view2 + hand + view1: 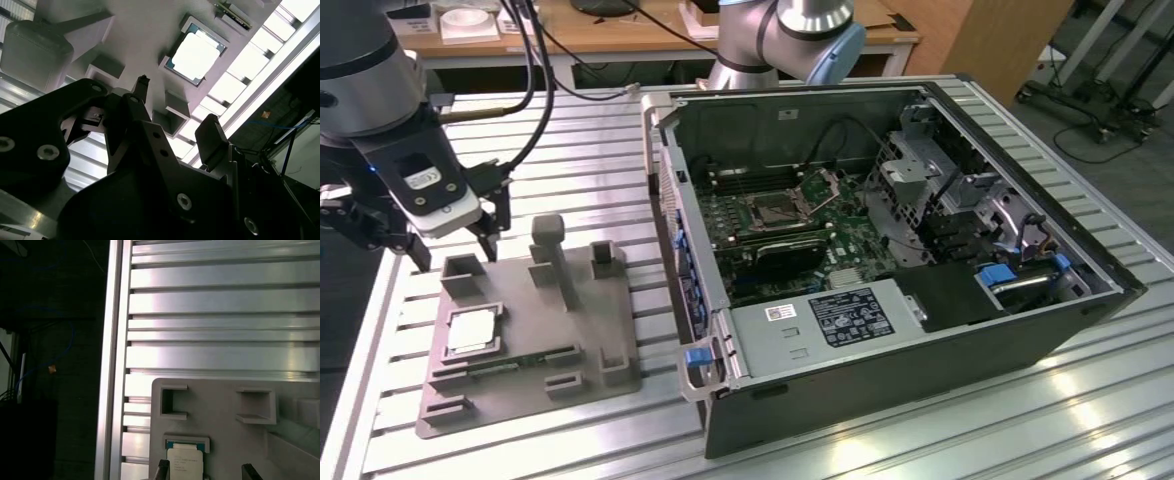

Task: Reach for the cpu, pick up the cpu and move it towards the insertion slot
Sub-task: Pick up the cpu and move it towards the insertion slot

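1. Where stuff is: the cpu (470,332) lies flat, shiny side up, in a square pocket of the grey holder tray (594,330). The tray is on the slatted table (587,140) at the exterior view's left. Nothing's touching the chip afaict.
2. Tool: the gripper (454,250) hangs over the far end of that tray. Its fingers (212,135) are spread wide w/ nothing between them. It's apart from the chip, which sits nearer the exterior cam.
3. Step in hand imo = the reach. No grab yet.
4. Doing it well: in the first wrist view the chip lies closer to 1 fingertip than the other. I'd centre it between the 2 tips b4 going down.
5. The pocket has a raised lip round the chip and the part is thin, so there's prob very little edge to pinch. I'd come down square on 2 opposite sides, not across a corner, and go low and slow.
6. There's a tall post (547,235) on the tray just beside the gripper. Easy to clip if the wrist swings, so I'd keep the move straight.
7. FYI the insertion slot (774,210) is inside the open computer case (921,300) at the exterior view's right, bracket (834,185) flipped up. It's well apart from the tray.
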### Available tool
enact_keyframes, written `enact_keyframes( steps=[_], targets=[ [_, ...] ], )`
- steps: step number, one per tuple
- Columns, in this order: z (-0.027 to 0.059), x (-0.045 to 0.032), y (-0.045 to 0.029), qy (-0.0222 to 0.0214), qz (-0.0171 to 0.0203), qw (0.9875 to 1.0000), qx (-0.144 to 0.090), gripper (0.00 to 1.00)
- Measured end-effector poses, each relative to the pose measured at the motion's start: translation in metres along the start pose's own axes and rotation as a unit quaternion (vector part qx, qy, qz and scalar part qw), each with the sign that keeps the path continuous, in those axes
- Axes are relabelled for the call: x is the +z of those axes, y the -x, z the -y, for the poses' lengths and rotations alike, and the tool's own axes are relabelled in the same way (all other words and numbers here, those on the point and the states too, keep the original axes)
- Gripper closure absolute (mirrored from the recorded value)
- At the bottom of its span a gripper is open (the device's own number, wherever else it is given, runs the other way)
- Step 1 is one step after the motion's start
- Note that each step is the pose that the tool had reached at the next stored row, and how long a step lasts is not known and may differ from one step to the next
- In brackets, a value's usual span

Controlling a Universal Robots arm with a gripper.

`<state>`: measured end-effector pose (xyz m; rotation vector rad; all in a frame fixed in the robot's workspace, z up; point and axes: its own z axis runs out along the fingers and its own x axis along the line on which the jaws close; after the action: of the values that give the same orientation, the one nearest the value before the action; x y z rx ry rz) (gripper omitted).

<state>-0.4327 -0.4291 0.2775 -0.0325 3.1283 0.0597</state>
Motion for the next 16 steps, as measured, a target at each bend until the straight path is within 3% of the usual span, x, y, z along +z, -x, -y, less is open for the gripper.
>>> enact_keyframes(
  steps=[16],
  targets=[
    [0.0006, 0.0036, 0.0000, 0.0000, 0.0000, 1.0000, 0.000, 0.35]
  ],
)
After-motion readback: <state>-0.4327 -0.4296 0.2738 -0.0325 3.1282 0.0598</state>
